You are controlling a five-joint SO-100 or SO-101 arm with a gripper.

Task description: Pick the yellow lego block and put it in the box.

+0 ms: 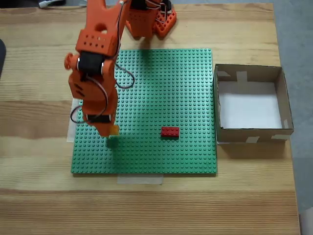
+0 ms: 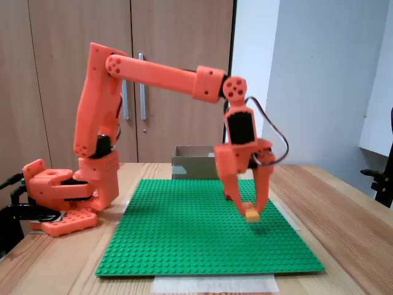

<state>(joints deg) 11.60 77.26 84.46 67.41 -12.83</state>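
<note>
- Where the side-on fixed view looks across the table, the orange two-finger claw (image 2: pixel 250 209) points down with its fingers closed on the small yellow-orange studded lego block (image 2: pixel 252 213), which hangs clear above the flat green studded baseplate (image 2: pixel 202 239) with a small shadow on the plate beneath it.
- From the fixed view high above, the orange arm covers most of that grip; just a corner of the yellow block (image 1: pixel 114 129) peeks out beside the claw (image 1: pixel 109 131), over the lower left part of the green baseplate (image 1: pixel 161 88).
- That high view shows a small red studded lego brick (image 1: pixel 170 131) lying flat on the baseplate right of the claw and well apart from it, its long axis running left to right.
- It also shows the inside of the square shallow brown cardboard box (image 1: pixel 249 133), white-bottomed with pale tape pieces on its rim, sitting on the wooden table (image 1: pixel 146 205) just beside the baseplate's right edge.
- Seen from the side, the box (image 2: pixel 191 161) is a low brown wall behind the baseplate's far edge, its inside hidden.
- Which way the yellow block's long axis points I cannot tell; too little of it is exposed.
</note>
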